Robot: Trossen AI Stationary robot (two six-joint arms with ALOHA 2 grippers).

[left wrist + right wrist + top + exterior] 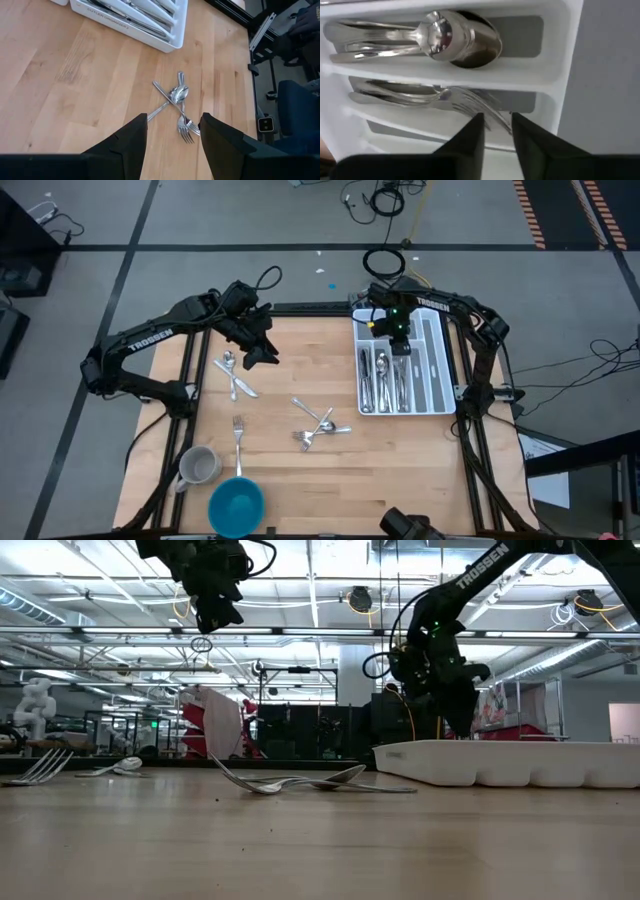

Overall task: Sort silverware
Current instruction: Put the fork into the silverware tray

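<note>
- The right gripper (496, 131) hangs low over the white organiser tray (437, 402) at the table's right side, its fingers a narrow gap apart with fork tines showing just beyond the tips; whether they pinch the fork (470, 102) or have let go, I cannot tell
- That fork lies lengthwise in a tray slot, beside the slot that holds spoons (455, 42)
- The left gripper (173, 137) is about half open and empty, raised above the table's far left
- The loose crossed pile of forks and spoons (318, 427) lies mid-table, roughly between both arms; in the left wrist view it sits straight ahead between the parted fingers, so the left arm looks better lined up
- More shiny slim pieces lie nearer the left arm: a crossed pair (234, 376) and a lone fork (238, 436)
</note>
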